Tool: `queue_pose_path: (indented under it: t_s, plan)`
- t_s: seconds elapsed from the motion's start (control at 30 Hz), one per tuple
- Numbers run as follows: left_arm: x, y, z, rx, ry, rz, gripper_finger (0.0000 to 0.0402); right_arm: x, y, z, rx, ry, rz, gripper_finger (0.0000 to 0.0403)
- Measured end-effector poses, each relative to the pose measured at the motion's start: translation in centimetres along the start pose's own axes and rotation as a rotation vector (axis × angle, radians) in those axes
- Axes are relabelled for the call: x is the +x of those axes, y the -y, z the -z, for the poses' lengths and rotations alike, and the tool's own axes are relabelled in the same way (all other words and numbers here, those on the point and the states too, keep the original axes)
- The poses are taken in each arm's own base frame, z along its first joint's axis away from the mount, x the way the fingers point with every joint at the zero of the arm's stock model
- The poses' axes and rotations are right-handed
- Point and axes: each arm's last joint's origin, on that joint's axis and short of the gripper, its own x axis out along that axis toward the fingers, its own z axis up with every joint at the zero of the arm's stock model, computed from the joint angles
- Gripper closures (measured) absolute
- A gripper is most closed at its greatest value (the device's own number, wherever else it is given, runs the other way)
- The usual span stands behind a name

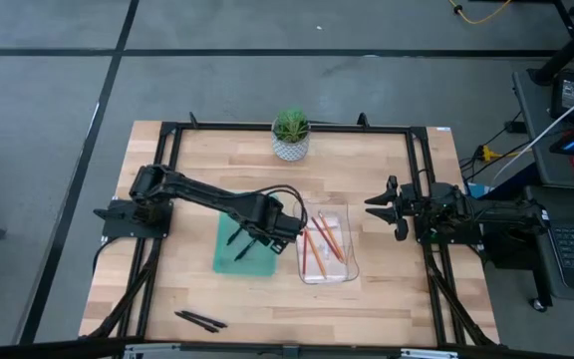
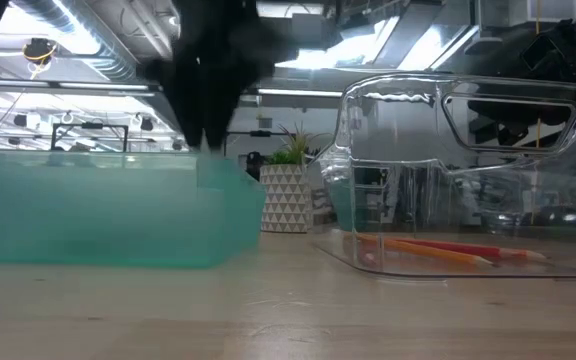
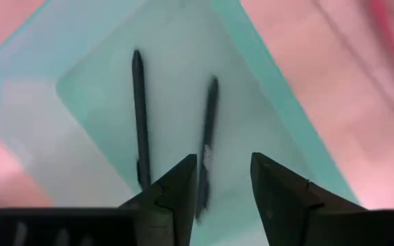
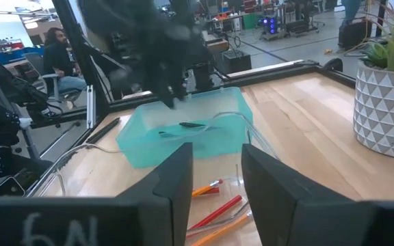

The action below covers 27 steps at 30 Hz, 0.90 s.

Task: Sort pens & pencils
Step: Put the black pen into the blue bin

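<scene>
From table height the left arm is showing only as a dark blur above the teal tray, and the tray's frosted wall is hiding whatever is lying inside. From above, the left gripper is hanging over that tray, covering part of it; its fingers are standing apart with nothing between them. Its wrist camera is showing two black pens lying side by side on the tray floor, the left one's near end cut off behind the fingers. Two more black sticks are lying on the table near its front edge, left of centre. Four pencils are lying in the clear bin, just right of the tray. The right gripper is waiting at the table's right side, fingers spread and empty. A potted plant is standing at the far edge.
</scene>
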Motion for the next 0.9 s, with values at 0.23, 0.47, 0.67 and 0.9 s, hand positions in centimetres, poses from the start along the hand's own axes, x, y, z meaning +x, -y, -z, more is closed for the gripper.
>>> queue_pose_path:
  t_s: [0.23, 0.47, 0.67, 0.9]
  plan:
    - [-5.4, -0.6, 3.6, -0.052, 0.07, 0.075, 0.0272, 0.0, 0.0, 0.0, 0.035, 0.0, 0.0, 0.0276]
    - [-6.6, 0.0, 9.0, -0.11, 0.175, 0.081, 0.0272, 0.0, 0.0, 0.0, 0.051, 0.0, 0.0, 0.0276]
    - [-7.0, 0.8, 12.6, -0.017, 0.237, 0.123, 0.0272, 0.0, 0.0, 0.0, 0.052, 0.0, 0.0, 0.0276]
    - [-7.5, 1.6, 15.2, 0.001, 0.287, 0.233, 0.0272, 0.0, 0.0, 0.0, 0.055, 0.0, 0.0, 0.0276]
